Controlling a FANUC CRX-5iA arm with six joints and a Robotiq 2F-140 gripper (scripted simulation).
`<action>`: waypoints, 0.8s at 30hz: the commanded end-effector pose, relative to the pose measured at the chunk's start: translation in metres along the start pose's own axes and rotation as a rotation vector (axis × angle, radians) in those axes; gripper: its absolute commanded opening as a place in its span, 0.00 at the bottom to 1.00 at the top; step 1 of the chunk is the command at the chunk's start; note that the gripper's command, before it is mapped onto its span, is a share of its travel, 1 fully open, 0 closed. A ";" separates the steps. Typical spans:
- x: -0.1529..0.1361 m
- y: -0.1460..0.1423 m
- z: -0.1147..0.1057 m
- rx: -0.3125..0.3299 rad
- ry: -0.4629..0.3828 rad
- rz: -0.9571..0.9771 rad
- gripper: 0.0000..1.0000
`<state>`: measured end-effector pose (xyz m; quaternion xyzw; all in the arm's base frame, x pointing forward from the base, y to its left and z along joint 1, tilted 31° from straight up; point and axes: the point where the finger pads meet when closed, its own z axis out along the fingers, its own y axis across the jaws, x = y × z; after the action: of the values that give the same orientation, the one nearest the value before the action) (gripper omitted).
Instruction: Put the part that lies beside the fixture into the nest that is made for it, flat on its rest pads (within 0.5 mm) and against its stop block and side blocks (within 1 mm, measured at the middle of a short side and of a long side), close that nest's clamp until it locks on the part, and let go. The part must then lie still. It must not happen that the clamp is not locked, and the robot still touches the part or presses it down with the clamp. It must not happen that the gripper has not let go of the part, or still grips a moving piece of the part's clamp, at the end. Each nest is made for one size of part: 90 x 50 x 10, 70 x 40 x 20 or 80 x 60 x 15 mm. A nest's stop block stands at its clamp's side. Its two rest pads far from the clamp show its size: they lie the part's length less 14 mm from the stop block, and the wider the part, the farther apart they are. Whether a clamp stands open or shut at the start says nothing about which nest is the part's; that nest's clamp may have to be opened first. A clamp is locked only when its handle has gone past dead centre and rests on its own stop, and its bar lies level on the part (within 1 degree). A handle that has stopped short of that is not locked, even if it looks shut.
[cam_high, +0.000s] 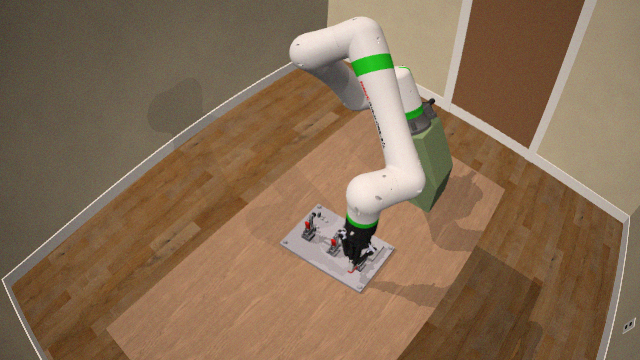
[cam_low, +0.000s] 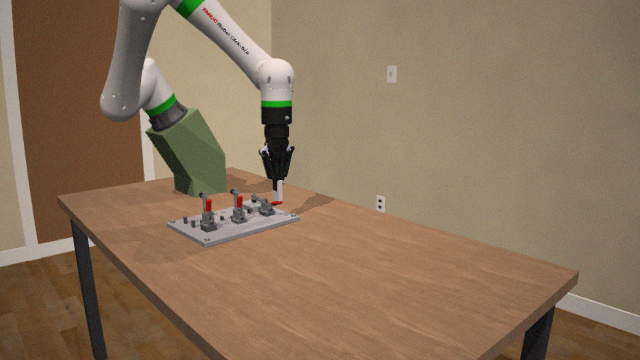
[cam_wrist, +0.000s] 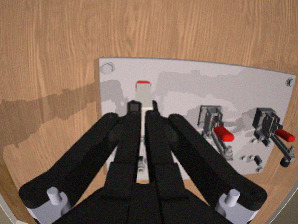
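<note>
Fingers: fully shut on nothing, the fingers (cam_low: 279, 189) pressed together into one blunt point that aims straight down.
Position of fingers: over the end nest of the fixture plate (cam_low: 225, 235), tip just above or touching the red handle (cam_low: 276, 202) of that nest's clamp; I cannot tell whether they touch.
End clamp: handle lies low and near level, its red tip over the plate. Whether it has gone past dead centre onto its stop cannot be read here.
Other clamps: two more clamps (cam_low: 208, 216) (cam_low: 239, 213) stand with red handles upright, so open.
Part: not seen on the tabletop (cam_low: 350, 280) beside the plate. By judgement it lies in the end nest under the clamp bar, hidden by the fingers in the wrist view and too small to make out elsewhere.
Handling of part: judged a small, stiff, solid block with smooth flat faces, light for this arm and not fragile. Likely to slide on its pads if nudged. Best held across its width, on the two long sides near mid-length.
Handling of handle: a stiff lever, likely to snap over at the end; best pushed at the red tip.
Risk: handle stopping short of lock.
</note>
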<state>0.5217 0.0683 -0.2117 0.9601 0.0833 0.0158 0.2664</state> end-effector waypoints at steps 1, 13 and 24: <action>0.000 0.000 0.001 0.000 0.000 0.000 0.00; 0.000 0.000 0.001 0.000 0.000 0.000 0.00; 0.000 0.000 0.003 0.000 0.000 0.000 0.00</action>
<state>0.5219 0.0667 -0.2144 0.9601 0.0833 0.0158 0.2664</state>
